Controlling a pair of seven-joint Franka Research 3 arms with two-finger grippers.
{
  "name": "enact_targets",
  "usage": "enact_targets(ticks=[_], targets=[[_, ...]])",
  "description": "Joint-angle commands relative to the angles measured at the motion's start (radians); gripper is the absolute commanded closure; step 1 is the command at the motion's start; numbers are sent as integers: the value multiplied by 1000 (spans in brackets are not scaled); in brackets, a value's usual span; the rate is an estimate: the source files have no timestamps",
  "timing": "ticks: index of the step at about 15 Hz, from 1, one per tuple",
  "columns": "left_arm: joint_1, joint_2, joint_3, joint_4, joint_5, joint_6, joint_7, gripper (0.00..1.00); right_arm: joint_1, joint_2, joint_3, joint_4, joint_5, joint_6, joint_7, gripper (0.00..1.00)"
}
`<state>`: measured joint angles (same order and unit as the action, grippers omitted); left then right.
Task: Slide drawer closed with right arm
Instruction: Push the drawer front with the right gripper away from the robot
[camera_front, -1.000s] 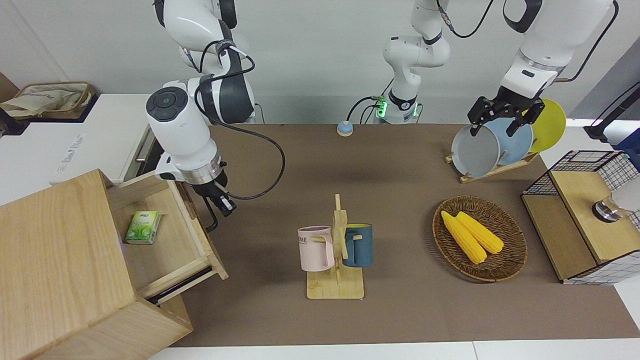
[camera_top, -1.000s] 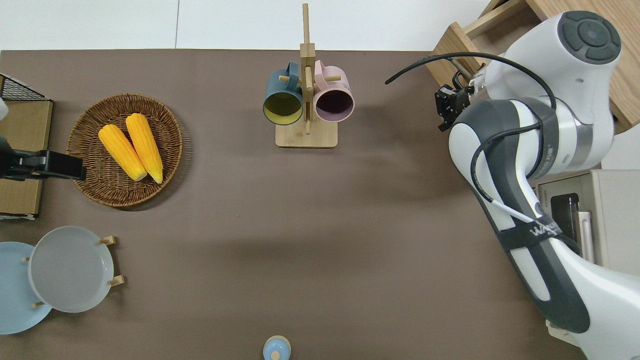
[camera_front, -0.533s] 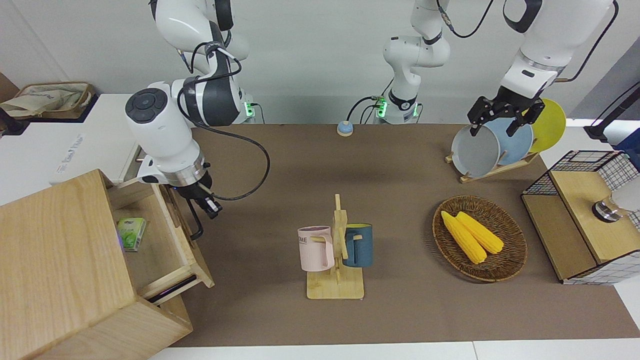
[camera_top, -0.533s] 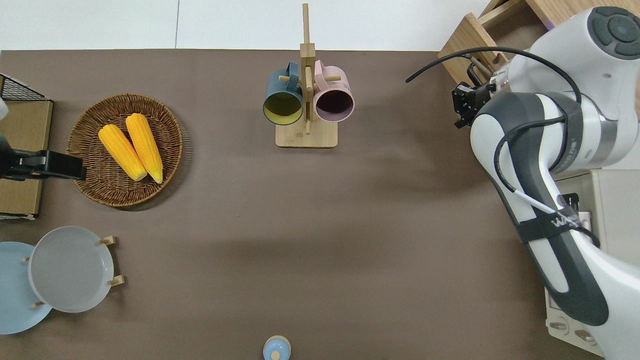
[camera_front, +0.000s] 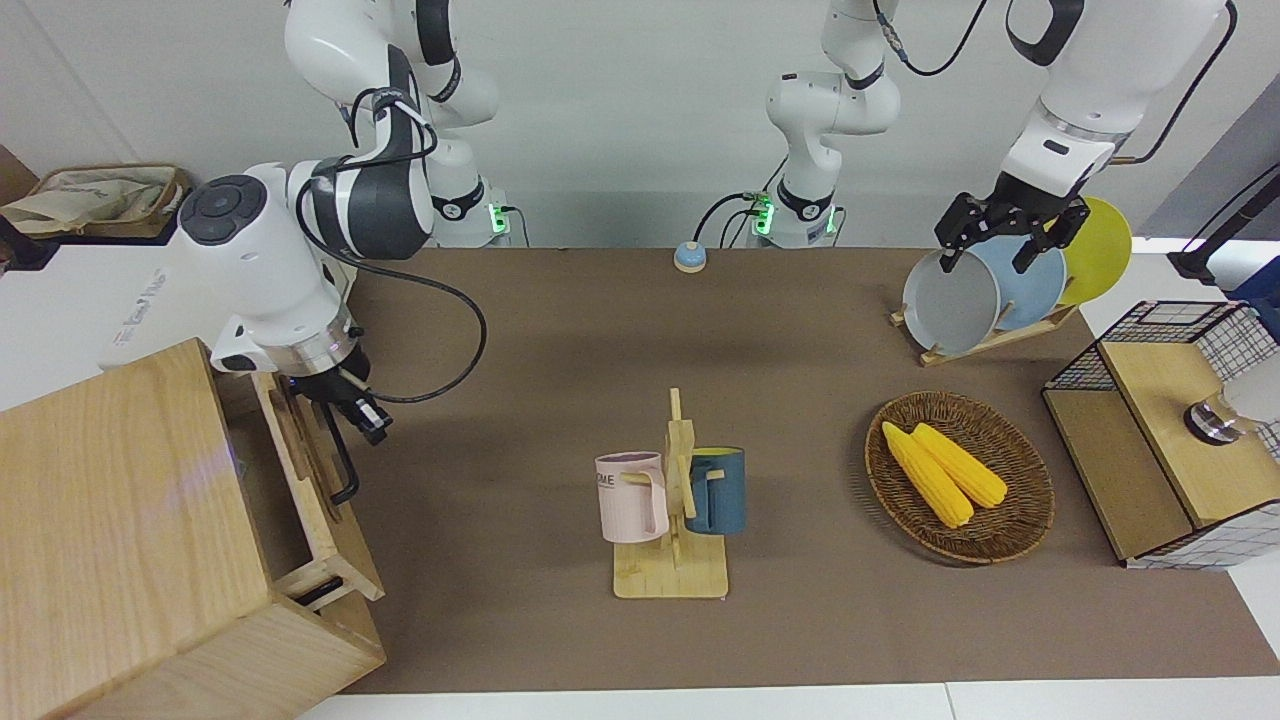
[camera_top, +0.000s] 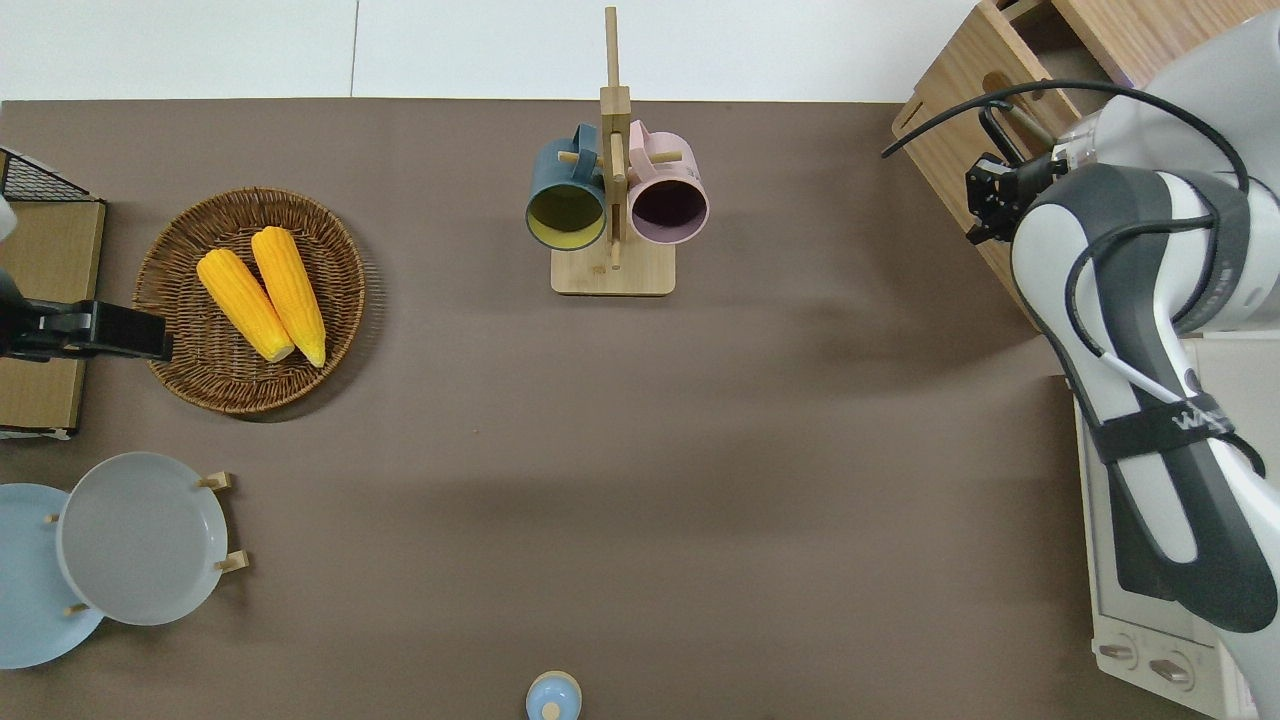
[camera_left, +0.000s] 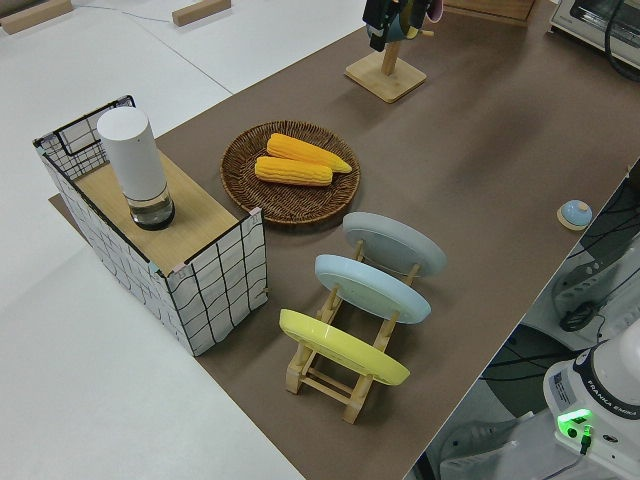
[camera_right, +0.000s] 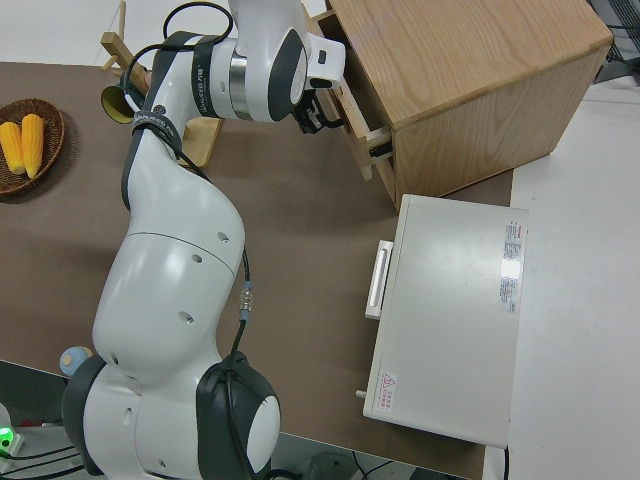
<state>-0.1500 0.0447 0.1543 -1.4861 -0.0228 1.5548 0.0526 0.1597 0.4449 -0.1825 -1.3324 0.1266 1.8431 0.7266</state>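
Note:
The light-wood drawer (camera_front: 318, 487) sticks a short way out of the big light-wood cabinet (camera_front: 120, 520); its inside is mostly hidden. Its black bar handle (camera_front: 341, 457) is on the front, which faces the table's middle. My right gripper (camera_front: 364, 412) looks shut and empty. It is against the drawer front at the end of the handle nearer to the robots. The overhead view shows the gripper (camera_top: 985, 195), the drawer front (camera_top: 955, 150) and the handle (camera_top: 1000, 118). The right side view shows the gripper (camera_right: 314, 110) at the drawer (camera_right: 357, 125). My left arm is parked, its gripper (camera_front: 988, 250) open.
A white oven (camera_right: 450, 320) stands beside the cabinet, nearer to the robots. A mug rack (camera_front: 672, 500) with a pink and a blue mug stands mid-table. A corn basket (camera_front: 960, 475), a plate rack (camera_front: 985, 290) and a wire-mesh box (camera_front: 1170, 430) are toward the left arm's end.
The right gripper has moved toward the cabinet and the drawer has slid most of the way in with it. The green box in the drawer has gone out of sight.

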Motion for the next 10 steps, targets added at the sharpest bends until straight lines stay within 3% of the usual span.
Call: enact_targets(ticks=[1,10], targets=[[-17,12,16,20,15,1,6,5,-37,11,5,22,4,16,-79,1000],[-17,12,16,20,14,1,6,5,-101,14,9,22,5,18,-199,1000]])
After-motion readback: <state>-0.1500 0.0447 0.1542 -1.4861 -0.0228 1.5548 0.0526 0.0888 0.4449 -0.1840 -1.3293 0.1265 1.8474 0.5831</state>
